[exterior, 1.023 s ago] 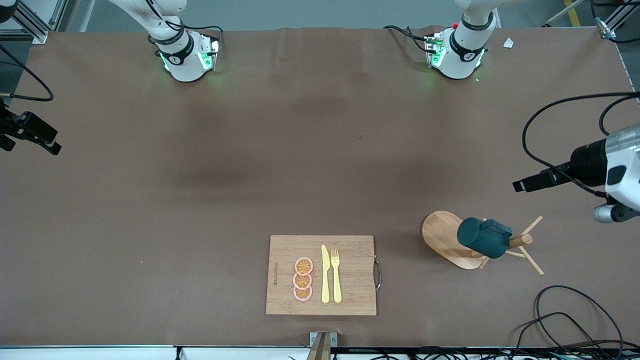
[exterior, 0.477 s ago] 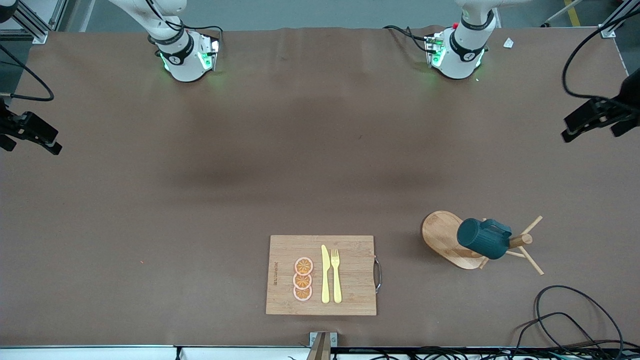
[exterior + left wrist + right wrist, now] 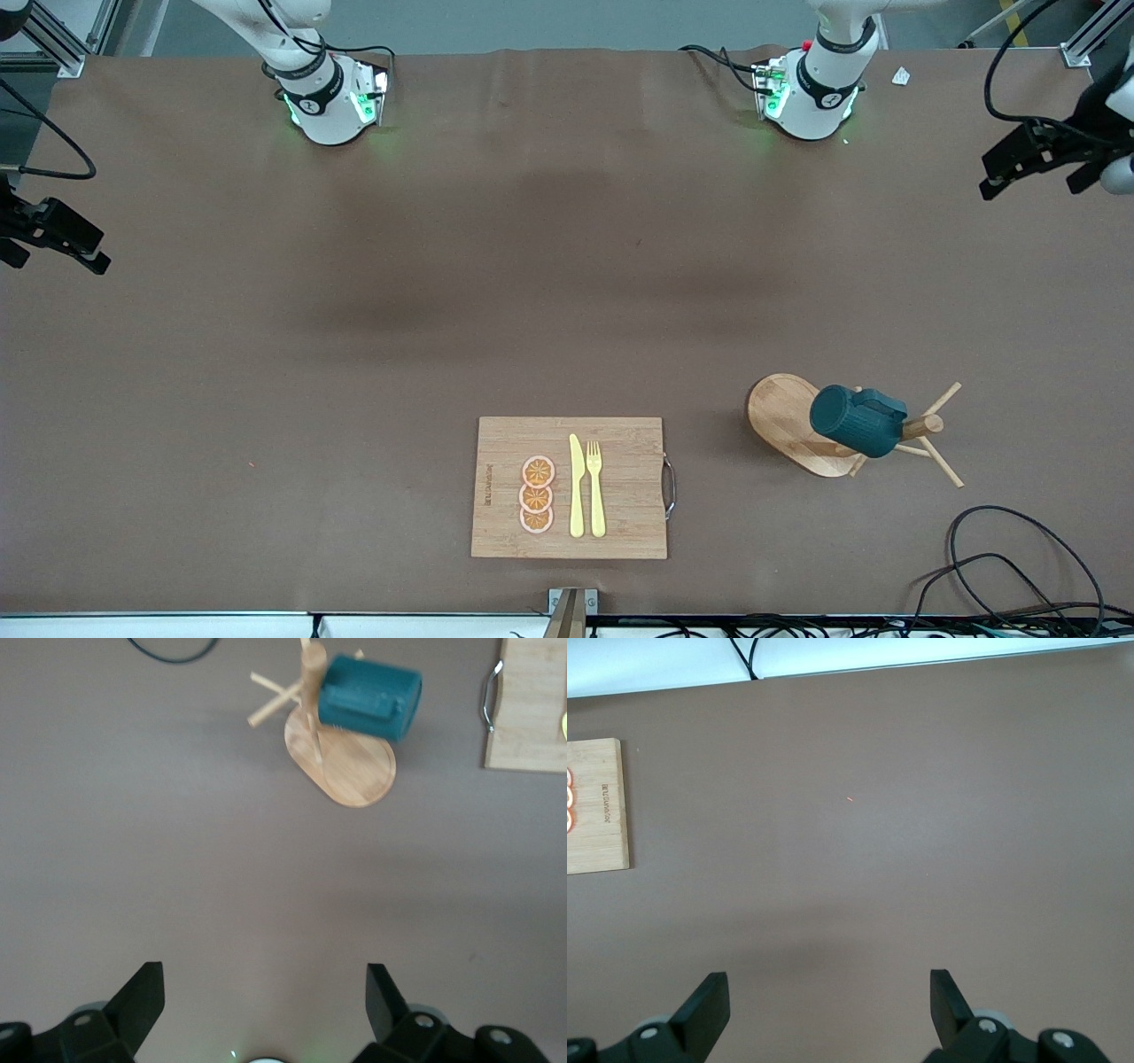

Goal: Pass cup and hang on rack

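While I watched from my remote station, the scene stood like this:

Cutting board (image 3: pixel 569 487): lay at the tabletop's edge nearest the front camera, about midway along it, carrying three orange slices (image 3: pixel 537 494), a yellow knife (image 3: pixel 577 487) and a yellow fork (image 3: pixel 595 487).
Rack (image 3: pixel 784 421): stood near that same edge, toward the left arm's end of the tabletop, upright on its oval base.
Cup (image 3: pixel 858 422): hung on the rack, lying sideways against the post, well clear of the board.
Left gripper (image 3: pixel 265 1001): I saw it up in the air over bare tabletop toward the left arm's end, fingers spread wide apart, holding nothing.
Right gripper (image 3: pixel 830 1005): I saw it waiting over bare tabletop at the right arm's end, fingers likewise spread, holding nothing.
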`<action>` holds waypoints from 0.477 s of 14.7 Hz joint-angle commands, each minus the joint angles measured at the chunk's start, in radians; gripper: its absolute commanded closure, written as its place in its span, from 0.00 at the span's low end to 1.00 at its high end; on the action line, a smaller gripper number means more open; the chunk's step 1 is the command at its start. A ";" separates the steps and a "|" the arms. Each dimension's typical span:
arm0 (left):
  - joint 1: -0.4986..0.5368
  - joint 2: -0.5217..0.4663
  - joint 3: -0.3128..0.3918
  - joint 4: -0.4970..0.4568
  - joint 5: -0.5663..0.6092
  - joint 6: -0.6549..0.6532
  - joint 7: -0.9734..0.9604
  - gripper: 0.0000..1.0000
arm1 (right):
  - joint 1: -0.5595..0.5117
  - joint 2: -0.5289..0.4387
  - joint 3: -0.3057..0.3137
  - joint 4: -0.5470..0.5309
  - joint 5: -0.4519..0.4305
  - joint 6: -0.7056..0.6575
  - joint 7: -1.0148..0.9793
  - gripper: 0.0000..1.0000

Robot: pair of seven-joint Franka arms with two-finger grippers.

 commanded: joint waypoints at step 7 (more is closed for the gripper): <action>-0.007 -0.063 -0.006 -0.092 -0.031 0.010 0.033 0.00 | -0.009 -0.025 0.004 -0.032 0.017 0.014 -0.011 0.00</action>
